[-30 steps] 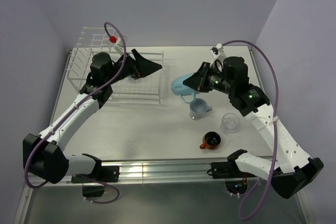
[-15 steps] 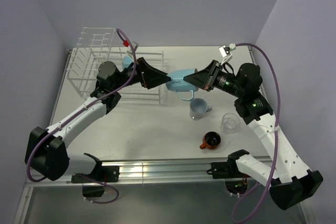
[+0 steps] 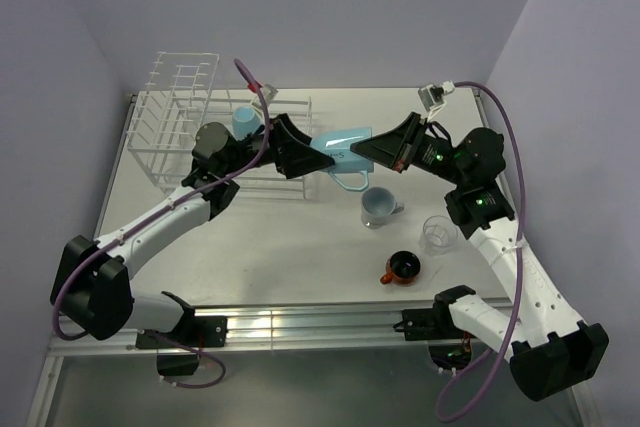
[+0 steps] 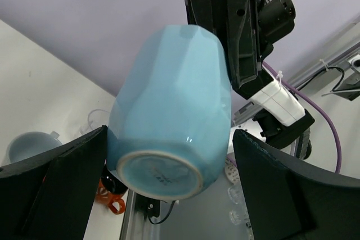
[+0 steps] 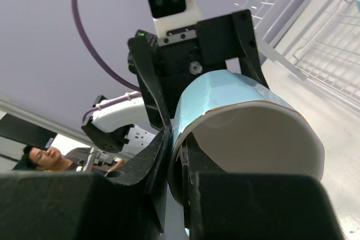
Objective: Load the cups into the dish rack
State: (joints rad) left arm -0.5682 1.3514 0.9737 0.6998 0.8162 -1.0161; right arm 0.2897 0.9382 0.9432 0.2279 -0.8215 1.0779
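Note:
A light blue mug (image 3: 338,151) hangs on its side in mid-air right of the dish rack (image 3: 172,117). My right gripper (image 3: 378,153) is shut on its rim, one finger inside and one outside (image 5: 163,155). My left gripper (image 3: 305,154) stands open around the mug's base (image 4: 160,175), a finger (image 4: 62,186) on each side. Another light blue cup (image 3: 243,124) sits in the rack. On the table stand a pale grey-blue mug (image 3: 378,206), a clear tumbler (image 3: 438,233) and an orange-red cup (image 3: 403,267).
The rack's tall grid section (image 3: 180,77) rises at the back left, its low tray (image 3: 270,175) under my left arm. Purple cables loop over both arms. The table's front rail (image 3: 300,325) runs along the near edge.
The right gripper carried the light blue mug up. The left gripper swung away from the rack to the right and now straddles the mug's base.

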